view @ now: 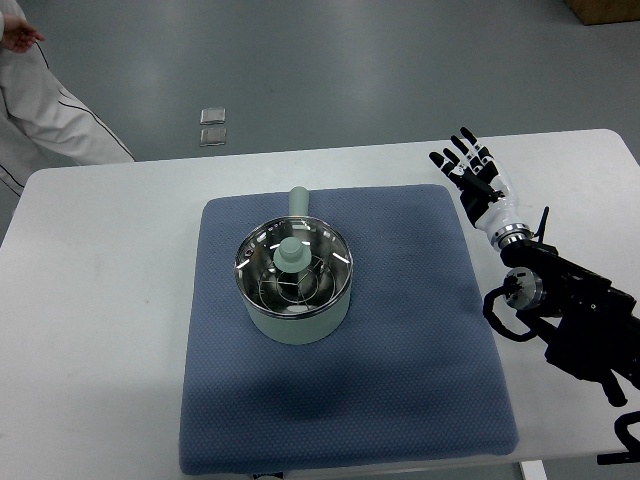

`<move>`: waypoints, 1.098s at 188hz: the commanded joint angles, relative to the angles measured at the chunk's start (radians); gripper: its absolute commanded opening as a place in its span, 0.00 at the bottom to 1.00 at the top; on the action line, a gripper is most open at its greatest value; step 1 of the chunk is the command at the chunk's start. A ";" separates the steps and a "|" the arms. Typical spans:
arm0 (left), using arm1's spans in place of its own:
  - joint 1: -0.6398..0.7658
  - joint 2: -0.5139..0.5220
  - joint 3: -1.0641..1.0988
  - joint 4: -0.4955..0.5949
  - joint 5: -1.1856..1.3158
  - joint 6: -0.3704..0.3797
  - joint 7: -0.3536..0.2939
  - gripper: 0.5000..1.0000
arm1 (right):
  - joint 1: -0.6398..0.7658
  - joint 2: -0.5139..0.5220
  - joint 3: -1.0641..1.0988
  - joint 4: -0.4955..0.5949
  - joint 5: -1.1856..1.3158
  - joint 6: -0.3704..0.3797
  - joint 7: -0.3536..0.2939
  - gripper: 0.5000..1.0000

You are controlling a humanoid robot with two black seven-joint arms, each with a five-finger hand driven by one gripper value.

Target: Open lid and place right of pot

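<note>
A pale green pot stands on a blue mat, its handle pointing away from me. A glass lid with a green knob rests on top of the pot. My right hand hovers over the table to the right of the mat's far corner, fingers spread and holding nothing. It is well apart from the pot. The left arm does not show.
The mat lies on a white table. A person in white clothing stands beyond the table's far left corner. Two small square plates lie on the floor behind the table.
</note>
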 commanded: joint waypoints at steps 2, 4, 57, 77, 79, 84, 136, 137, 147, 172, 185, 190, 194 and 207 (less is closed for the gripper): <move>0.000 0.000 0.000 0.000 0.000 0.000 -0.001 1.00 | -0.001 0.000 0.000 0.000 0.000 -0.001 0.000 0.86; 0.000 0.000 0.000 0.000 0.000 0.000 -0.001 1.00 | 0.000 0.000 0.000 0.000 0.000 -0.001 0.000 0.86; 0.000 0.000 0.003 0.000 0.000 0.000 -0.001 1.00 | 0.000 0.000 -0.002 0.000 0.000 -0.001 0.000 0.86; 0.000 0.000 0.003 0.000 0.000 0.005 -0.001 1.00 | 0.000 -0.001 0.000 0.000 0.000 -0.001 0.000 0.86; 0.000 0.000 0.003 0.000 0.000 0.005 -0.001 1.00 | 0.000 -0.002 0.000 0.000 0.000 -0.001 0.000 0.86; 0.000 0.000 0.002 0.000 0.000 0.006 -0.001 1.00 | 0.000 -0.002 0.000 0.000 0.000 -0.001 0.000 0.86; 0.000 0.000 0.002 0.000 0.000 0.005 -0.001 1.00 | 0.000 -0.003 -0.002 -0.001 0.000 -0.002 0.000 0.86; 0.000 0.000 0.002 0.000 0.000 0.006 -0.001 1.00 | 0.000 -0.003 -0.002 -0.001 0.000 -0.004 0.000 0.86; 0.000 0.000 0.002 0.000 0.000 0.005 0.000 1.00 | 0.000 -0.003 -0.002 -0.001 0.000 -0.004 0.000 0.86; 0.000 0.000 0.002 0.000 0.000 0.005 -0.001 1.00 | 0.010 -0.005 -0.002 -0.001 0.000 -0.004 0.000 0.86; 0.000 0.000 0.002 0.000 0.000 0.006 0.001 1.00 | 0.011 -0.006 -0.002 0.000 0.000 -0.004 0.000 0.86; 0.000 0.000 0.002 0.000 0.000 0.005 -0.001 1.00 | 0.011 -0.008 -0.002 0.000 0.000 -0.004 0.000 0.86; 0.000 0.000 0.003 0.000 0.000 0.005 -0.001 1.00 | 0.013 -0.009 -0.002 0.000 0.000 -0.004 0.000 0.86; 0.000 0.000 0.003 0.000 0.000 0.005 -0.001 1.00 | 0.013 -0.018 -0.002 0.014 0.000 -0.001 0.000 0.86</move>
